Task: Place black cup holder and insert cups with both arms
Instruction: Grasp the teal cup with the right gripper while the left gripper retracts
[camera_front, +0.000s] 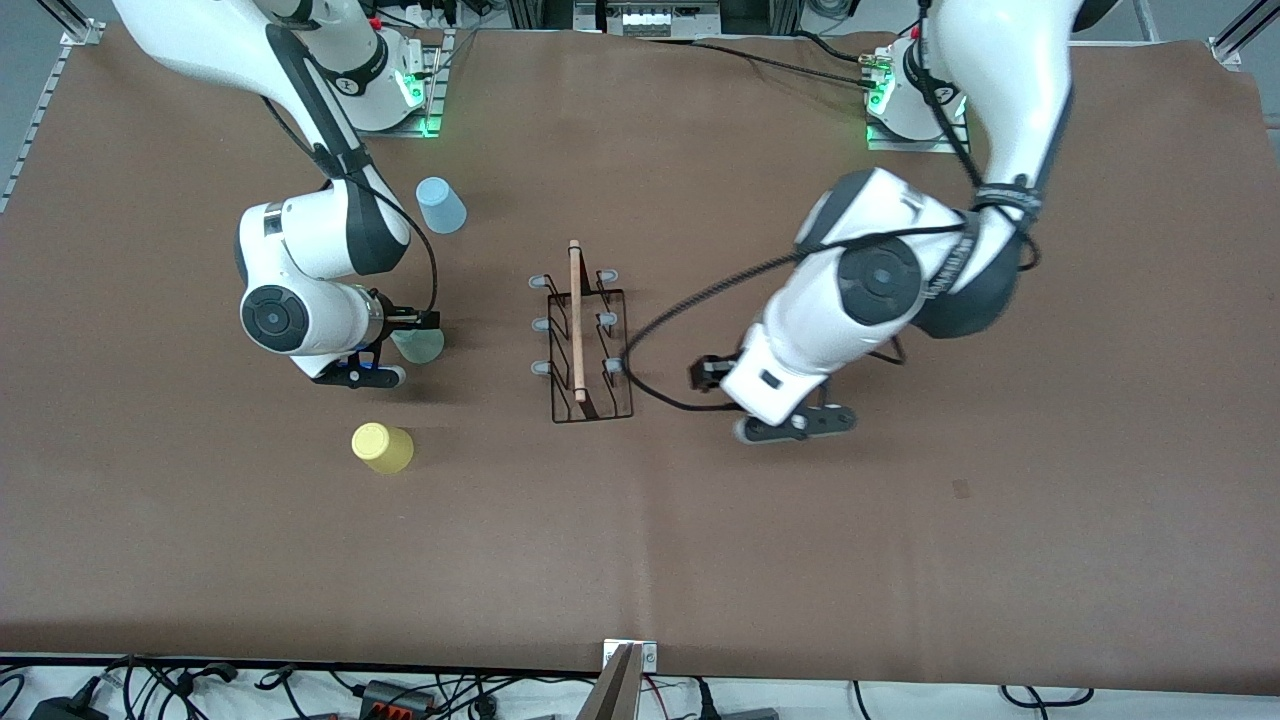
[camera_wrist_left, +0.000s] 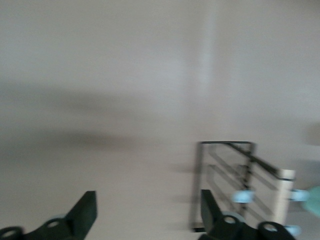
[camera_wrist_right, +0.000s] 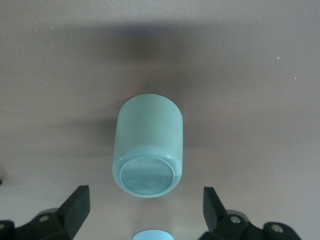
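Observation:
The black cup holder (camera_front: 590, 345) stands at the table's middle, its wooden rod handle (camera_front: 576, 320) on top. The mint green cup (camera_front: 422, 346) stands upside down toward the right arm's end. My right gripper (camera_front: 418, 320) hangs open just over it. In the right wrist view the mint cup (camera_wrist_right: 148, 150) lies ahead of the open right gripper (camera_wrist_right: 147, 207), untouched. My left gripper (camera_front: 702, 374) is open and empty, high beside the holder toward the left arm's end. The left wrist view shows the holder (camera_wrist_left: 227, 182) past one finger (camera_wrist_left: 212, 212) of the left gripper (camera_wrist_left: 147, 215).
The light blue cup (camera_front: 440, 205) stands upside down farther from the front camera than the mint cup. The yellow cup (camera_front: 382, 447) is nearer to that camera. A black cable (camera_front: 650, 390) from the left arm loops down beside the holder. Brown table (camera_front: 900, 560) all round.

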